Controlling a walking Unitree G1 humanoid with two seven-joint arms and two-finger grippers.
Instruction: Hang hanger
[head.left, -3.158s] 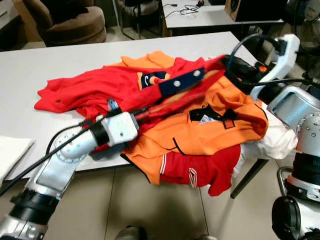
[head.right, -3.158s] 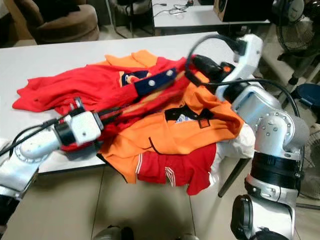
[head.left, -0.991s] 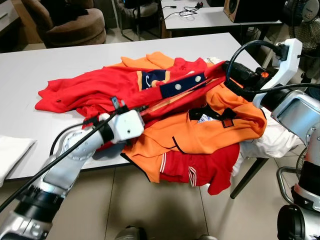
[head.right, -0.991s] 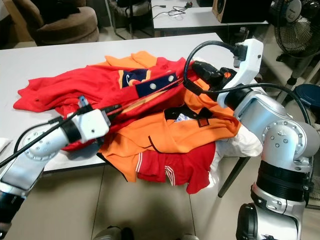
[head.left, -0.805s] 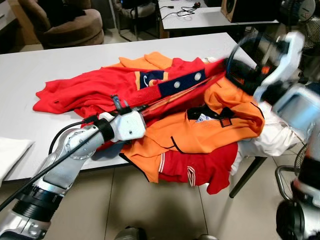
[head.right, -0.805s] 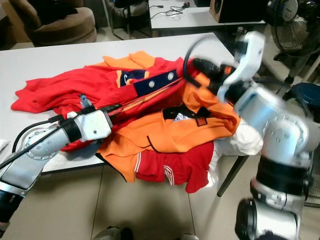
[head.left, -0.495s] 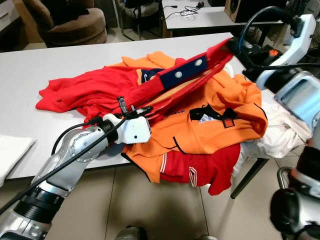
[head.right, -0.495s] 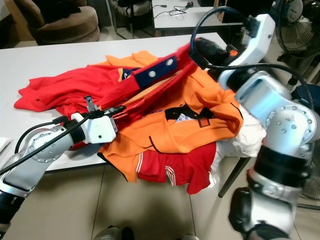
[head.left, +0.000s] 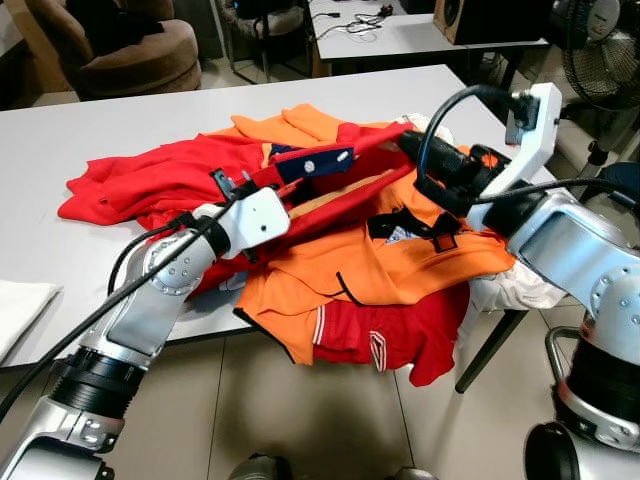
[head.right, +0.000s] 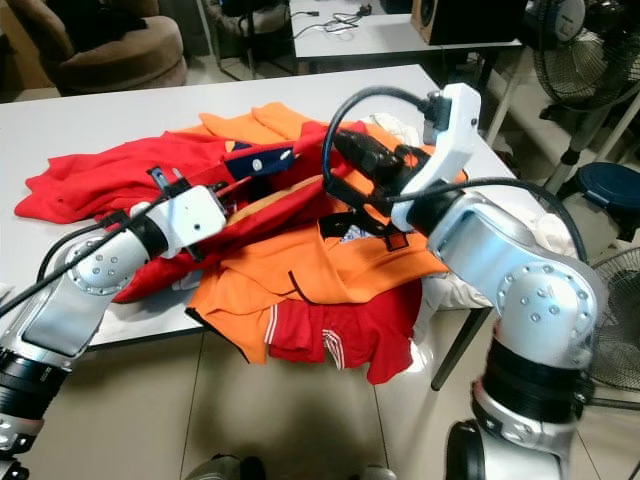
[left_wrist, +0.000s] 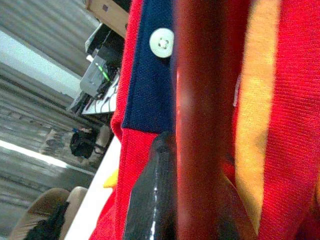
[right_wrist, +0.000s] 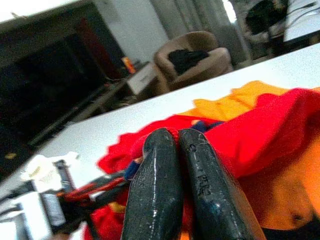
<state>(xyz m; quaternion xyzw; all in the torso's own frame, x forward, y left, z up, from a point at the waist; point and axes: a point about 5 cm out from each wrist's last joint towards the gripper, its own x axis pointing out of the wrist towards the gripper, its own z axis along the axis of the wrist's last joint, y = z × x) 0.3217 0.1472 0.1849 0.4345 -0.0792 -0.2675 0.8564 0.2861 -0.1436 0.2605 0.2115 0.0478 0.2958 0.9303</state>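
Note:
A red shirt (head.left: 150, 178) with a navy button placket (head.left: 315, 162) lies across a pile of orange and red shirts on the white table (head.left: 60, 120). My left gripper (head.left: 232, 186) is shut on the red hanger (left_wrist: 197, 125), whose bar runs inside that shirt under the placket. One black finger (left_wrist: 152, 200) shows against the bar. My right gripper (head.left: 412, 148) hangs over the pile's right side. Its two fingers (right_wrist: 160, 190) are shut on a fold of the red shirt (right_wrist: 260, 125). Most of the hanger is hidden by cloth.
An orange shirt (head.left: 400, 265) and another red one (head.left: 400, 330) hang over the table's front edge. White cloth (head.left: 515, 290) hangs at the right corner. A brown armchair (head.left: 110, 45), a second table (head.left: 420, 30), a fan (head.right: 585, 40) and a blue stool (head.right: 610, 190) stand beyond.
My right gripper has come inward with the red shirt's edge, so the raised placket has dropped back toward the pile. My left gripper has shifted slightly with the hanger.

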